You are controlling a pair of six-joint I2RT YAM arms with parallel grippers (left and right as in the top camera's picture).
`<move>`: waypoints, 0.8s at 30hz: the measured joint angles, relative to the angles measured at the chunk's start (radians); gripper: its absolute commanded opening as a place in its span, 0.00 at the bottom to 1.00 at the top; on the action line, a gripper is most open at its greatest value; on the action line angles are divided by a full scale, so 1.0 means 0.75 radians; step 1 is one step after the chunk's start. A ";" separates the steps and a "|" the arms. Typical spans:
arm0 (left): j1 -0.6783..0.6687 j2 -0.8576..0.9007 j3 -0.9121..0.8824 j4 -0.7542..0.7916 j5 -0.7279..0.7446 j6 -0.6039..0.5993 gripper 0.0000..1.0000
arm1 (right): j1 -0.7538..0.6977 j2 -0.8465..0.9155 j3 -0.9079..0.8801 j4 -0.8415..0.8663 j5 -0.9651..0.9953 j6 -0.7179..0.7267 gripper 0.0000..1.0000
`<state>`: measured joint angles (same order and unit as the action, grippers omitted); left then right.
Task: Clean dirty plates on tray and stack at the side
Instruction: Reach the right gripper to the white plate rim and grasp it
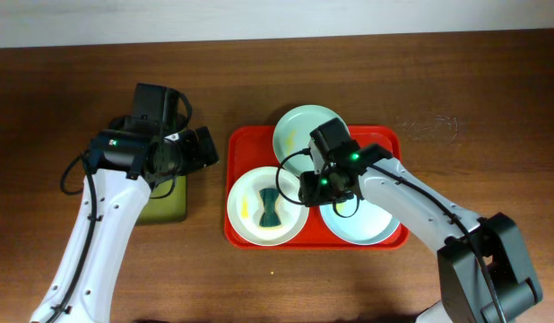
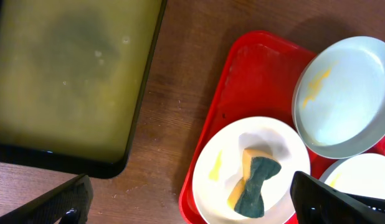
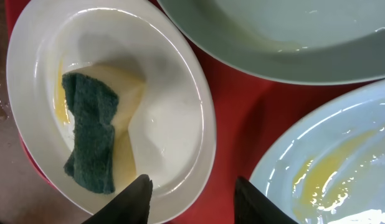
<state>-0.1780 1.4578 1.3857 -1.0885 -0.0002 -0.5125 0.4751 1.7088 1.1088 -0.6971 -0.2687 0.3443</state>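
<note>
The red tray point(image 1: 244, 144) holds three plates. The pale green plate point(image 1: 299, 130) sits at the back with a yellow smear. The white plate point(image 1: 250, 193) sits front left and holds a yellow and green sponge point(image 1: 271, 208). The pale blue plate point(image 1: 371, 224) sits front right with yellow smears point(image 3: 323, 171). My right gripper point(image 1: 311, 190) is open and empty, its fingers point(image 3: 192, 199) straddling the white plate's right rim point(image 3: 199, 112) and the red gap beside the blue plate. My left gripper point(image 1: 205, 148) is open and empty, above the table left of the tray.
A smaller black-rimmed tray with a yellow-green inside point(image 1: 165, 205) lies left of the red tray, under my left arm; it also shows in the left wrist view point(image 2: 68, 74). Brown wooden table point(image 1: 438, 90) lies all around.
</note>
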 measured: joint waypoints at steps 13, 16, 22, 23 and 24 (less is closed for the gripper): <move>0.000 0.000 0.000 -0.009 0.005 -0.001 0.97 | 0.017 0.123 0.000 0.101 0.058 0.015 0.32; 0.000 0.000 0.000 -0.015 0.006 0.000 0.95 | 0.017 0.161 0.000 0.109 0.057 0.019 0.30; 0.000 0.000 0.000 -0.020 0.015 0.007 0.71 | 0.018 0.207 0.000 0.118 0.054 0.021 0.19; 0.000 0.000 0.000 -0.022 0.024 0.014 0.71 | 0.018 0.207 0.000 0.116 0.053 0.021 0.15; 0.000 0.000 0.000 -0.023 0.040 0.030 0.71 | 0.018 0.207 0.000 0.113 0.053 0.021 0.13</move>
<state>-0.1780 1.4578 1.3857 -1.1061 0.0296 -0.4900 0.4889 1.8641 1.1088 -0.6125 -0.2291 0.3603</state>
